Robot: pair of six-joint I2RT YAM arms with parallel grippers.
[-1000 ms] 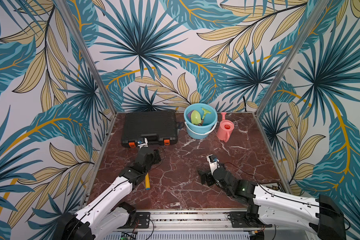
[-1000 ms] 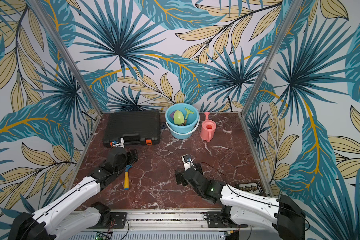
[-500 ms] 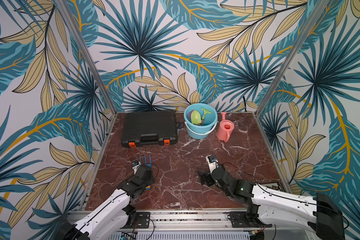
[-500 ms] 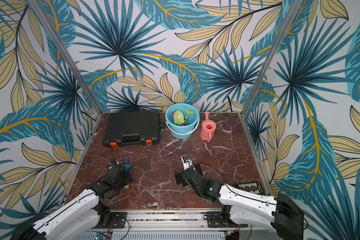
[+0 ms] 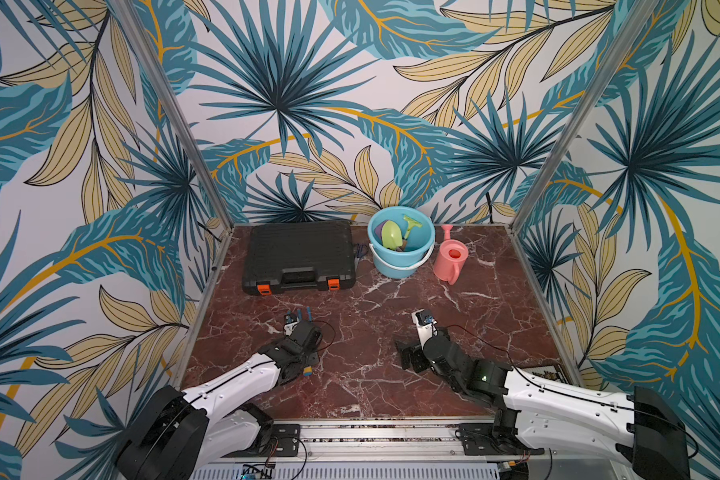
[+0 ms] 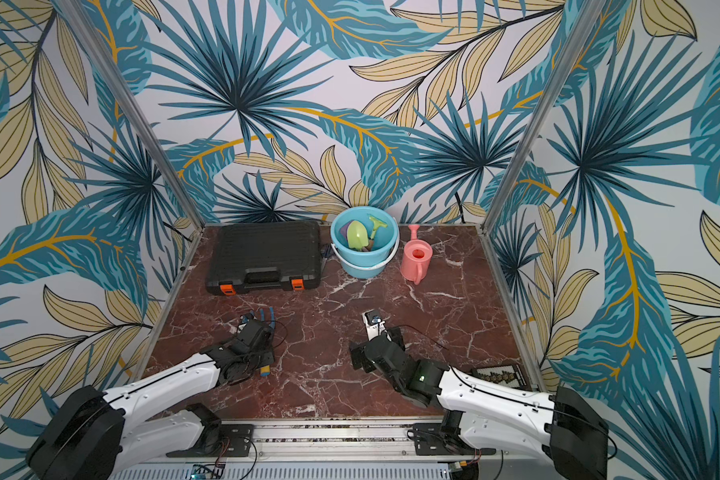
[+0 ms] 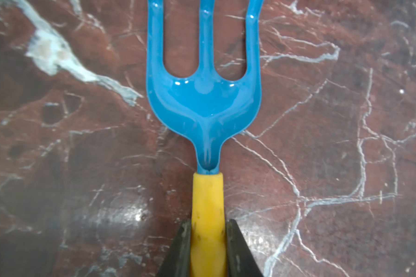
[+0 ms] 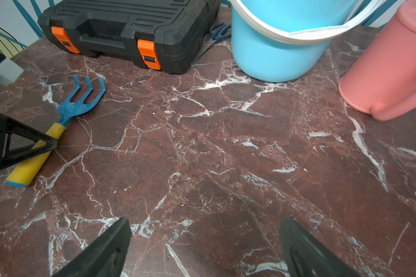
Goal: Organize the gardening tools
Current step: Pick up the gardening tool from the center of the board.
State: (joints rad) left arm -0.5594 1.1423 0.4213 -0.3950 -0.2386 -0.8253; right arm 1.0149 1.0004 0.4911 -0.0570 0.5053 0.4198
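**Grip made: left claw [image 7: 208, 227] clamped on blue fork [image 7: 203, 100]**

The fork lies on the marbled desk [image 8: 226, 156] in front of the black case [image 5: 300, 257], with its yellow handle pinched between the claw's fingers. The right claw [image 8: 205, 223] hangs over the desk, spread wide apart. A green shovel [image 5: 390, 236] stands in the blue bucket [image 5: 400, 259] beside the pink watering can [image 5: 449, 262].

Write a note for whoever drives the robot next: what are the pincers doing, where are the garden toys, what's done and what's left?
Left pincer: shut on the yellow handle of the blue fork, which lies on the table.
Right pincer: open, empty, low over the table.
Done: green shovel, green rake and purple scoop are in the blue bucket at the back; pink watering can stands beside it.
Left: probably lift the fork into the bucket.
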